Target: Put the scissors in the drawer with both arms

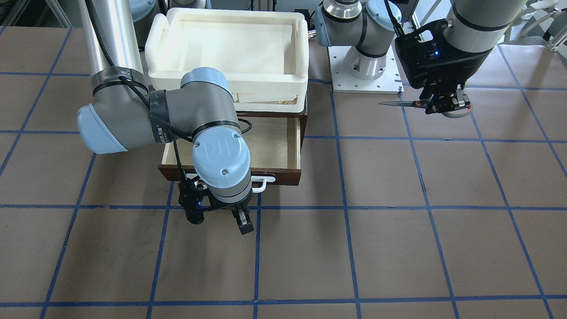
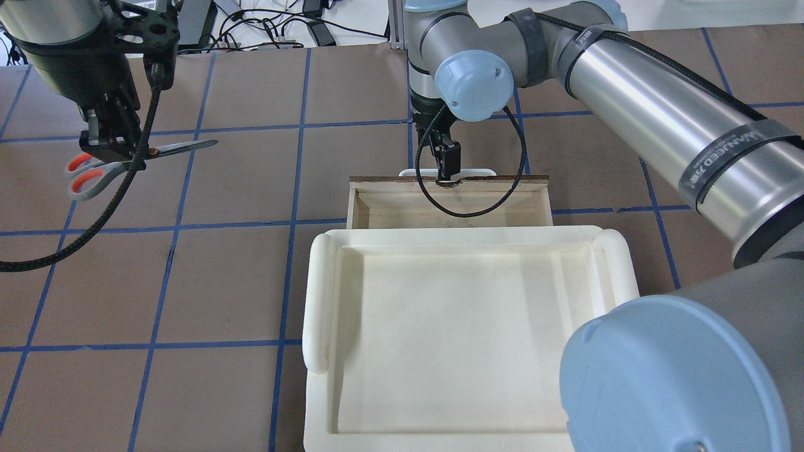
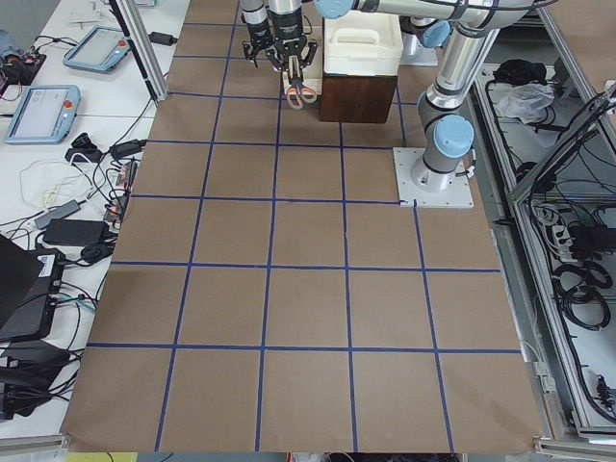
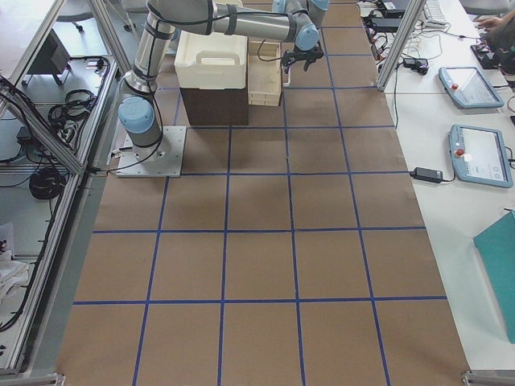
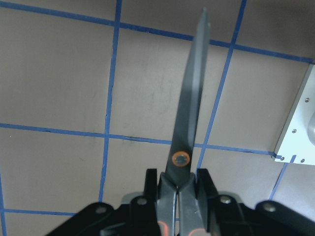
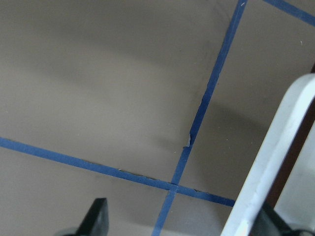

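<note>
My left gripper [image 2: 113,147] is shut on the scissors [image 2: 179,148] near their pivot and holds them level above the table, far to the left of the drawer. The grey handles with orange lining [image 2: 85,176] stick out behind the fingers. The left wrist view shows the dark blades [image 5: 189,113] pointing away from the gripper [image 5: 179,196]. The scissors also show in the front view [image 1: 401,103]. The drawer [image 1: 274,141] stands open, its pale inside bare. My right gripper [image 2: 446,168] is open, just in front of the white bar handle [image 1: 266,181], which crosses the right wrist view [image 6: 275,162].
A white foam tray [image 2: 317,295] sits on top of the cabinet above the drawer. The left arm's base plate [image 1: 363,84] lies between the drawer and the scissors. The brown table bears blue tape lines [image 1: 345,208]. Operator tablets lie on side benches [image 4: 483,153].
</note>
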### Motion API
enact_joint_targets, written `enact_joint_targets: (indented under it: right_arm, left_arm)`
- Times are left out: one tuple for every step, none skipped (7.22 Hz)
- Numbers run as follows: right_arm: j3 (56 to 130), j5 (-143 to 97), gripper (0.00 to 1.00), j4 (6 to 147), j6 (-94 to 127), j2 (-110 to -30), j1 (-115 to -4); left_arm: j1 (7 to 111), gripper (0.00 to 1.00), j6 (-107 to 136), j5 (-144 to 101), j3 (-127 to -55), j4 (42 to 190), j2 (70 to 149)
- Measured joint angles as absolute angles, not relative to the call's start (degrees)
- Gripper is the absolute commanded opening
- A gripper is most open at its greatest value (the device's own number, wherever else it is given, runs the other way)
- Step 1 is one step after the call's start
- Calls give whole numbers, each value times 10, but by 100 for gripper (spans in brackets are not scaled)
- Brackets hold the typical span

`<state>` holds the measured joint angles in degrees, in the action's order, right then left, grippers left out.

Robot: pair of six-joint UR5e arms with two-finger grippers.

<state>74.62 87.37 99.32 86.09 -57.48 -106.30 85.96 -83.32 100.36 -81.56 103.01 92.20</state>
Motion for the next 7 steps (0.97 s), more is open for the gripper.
enact_joint_targets:
  right_arm:
    - [739, 874, 100, 993, 858, -568, -1062]
    - [734, 874, 100, 993, 856, -564, -1062]
    - [731, 874, 100, 994, 856, -562, -1060]
    - [727, 874, 100, 994, 854, -562, -1057]
    - [720, 874, 100, 994, 851, -560, -1054]
    - [714, 875, 100, 994, 850, -557, -1053]
    - [710, 874, 100, 994, 849, -553, -1052]
  left_arm:
    - [860, 0, -833, 1004, -816, 1030, 922]
    - [860, 0, -833, 1004, -816, 1030, 921]
    - [860, 0, -833, 1004, -816, 1030, 921]
    - [860, 0, -833, 1004, -816, 1030, 921]
    - [860, 0, -833, 1004, -816, 1030, 921]
    - [860, 0, -833, 1004, -816, 1030, 921]
    - [860, 0, -833, 1004, -816, 1030, 921]
